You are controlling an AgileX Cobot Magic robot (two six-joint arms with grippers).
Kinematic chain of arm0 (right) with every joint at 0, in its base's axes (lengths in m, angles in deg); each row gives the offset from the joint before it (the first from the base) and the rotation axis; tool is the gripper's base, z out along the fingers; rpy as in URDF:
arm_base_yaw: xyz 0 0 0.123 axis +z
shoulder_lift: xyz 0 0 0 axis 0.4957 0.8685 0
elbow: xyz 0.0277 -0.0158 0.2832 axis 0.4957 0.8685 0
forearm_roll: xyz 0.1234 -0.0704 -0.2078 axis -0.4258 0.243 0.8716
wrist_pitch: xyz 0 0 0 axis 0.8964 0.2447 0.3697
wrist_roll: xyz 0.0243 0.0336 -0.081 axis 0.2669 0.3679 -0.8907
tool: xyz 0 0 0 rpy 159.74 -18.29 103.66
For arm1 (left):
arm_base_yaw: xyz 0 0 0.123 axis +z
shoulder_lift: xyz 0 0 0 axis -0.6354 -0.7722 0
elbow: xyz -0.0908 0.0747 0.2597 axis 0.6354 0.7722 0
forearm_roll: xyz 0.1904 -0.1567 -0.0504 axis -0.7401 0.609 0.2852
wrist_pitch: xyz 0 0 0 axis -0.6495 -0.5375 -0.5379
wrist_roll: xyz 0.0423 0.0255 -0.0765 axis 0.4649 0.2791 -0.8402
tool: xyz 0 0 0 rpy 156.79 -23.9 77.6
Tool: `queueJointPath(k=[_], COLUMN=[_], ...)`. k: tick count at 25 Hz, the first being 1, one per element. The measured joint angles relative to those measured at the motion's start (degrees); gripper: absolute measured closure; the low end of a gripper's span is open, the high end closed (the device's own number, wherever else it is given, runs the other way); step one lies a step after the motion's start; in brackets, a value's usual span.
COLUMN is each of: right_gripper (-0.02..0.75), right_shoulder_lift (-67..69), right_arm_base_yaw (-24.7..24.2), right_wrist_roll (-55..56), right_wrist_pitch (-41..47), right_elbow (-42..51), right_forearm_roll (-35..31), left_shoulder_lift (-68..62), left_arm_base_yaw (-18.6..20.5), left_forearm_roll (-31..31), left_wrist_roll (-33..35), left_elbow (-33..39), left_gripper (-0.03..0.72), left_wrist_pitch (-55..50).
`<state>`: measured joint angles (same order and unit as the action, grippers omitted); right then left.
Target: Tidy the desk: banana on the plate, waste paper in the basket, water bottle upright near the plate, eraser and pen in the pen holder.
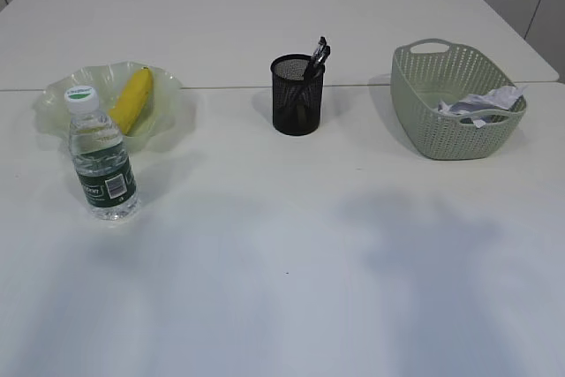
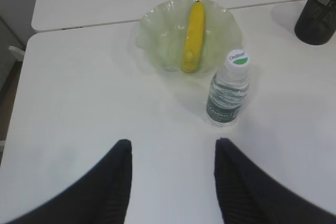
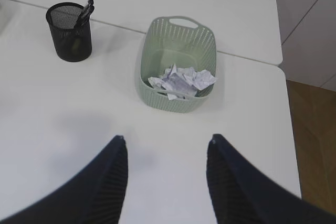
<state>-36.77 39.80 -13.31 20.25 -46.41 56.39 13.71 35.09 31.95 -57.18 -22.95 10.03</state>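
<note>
Black ribbed fingers (image 2: 118,182) of the left gripper (image 2: 172,179) stand parted and hold nothing, hovering above the bare white surface (image 1: 291,262). Just beyond them the water bottle (image 2: 229,88) stands upright, cap on, close beside the pale green plate (image 2: 160,38), where the banana (image 2: 193,36) lies. The right gripper (image 3: 165,174) shows the same parted, empty fingers (image 3: 113,182) over the surface. Ahead of it sits the green basket (image 3: 202,38) with crumpled waste paper (image 3: 182,80) inside. To its left the black mesh pen holder (image 3: 69,32) stands upright with the pen (image 3: 84,13) leaning out of its top. The eraser cannot be made out in any view
</note>
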Motion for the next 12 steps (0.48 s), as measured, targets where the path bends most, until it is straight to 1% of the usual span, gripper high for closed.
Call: queueJointPath(k=[6,12], right_gripper=[0.370,0.370], right_shoulder_lift=[-10.80,-17.73], right_arm_base_yaw=[0.00,0.00], right_wrist_roll=[-0.35,-0.39], right_wrist_pitch=[2.83,5.77], right_elbow=[5.54,10.20], right_forearm_roll=[-0.11,-1.29], left_shoulder_lift=[5.56,13.29], left_arm_base_yaw=[0.00,0.00], left_forearm_roll=[1.14,1.27], left_wrist_roll=[-0.08,-0.08], left_elbow=[0.00,0.00], left_gripper=[0.324,0.324], left_wrist_pitch=[-4.19,-8.02])
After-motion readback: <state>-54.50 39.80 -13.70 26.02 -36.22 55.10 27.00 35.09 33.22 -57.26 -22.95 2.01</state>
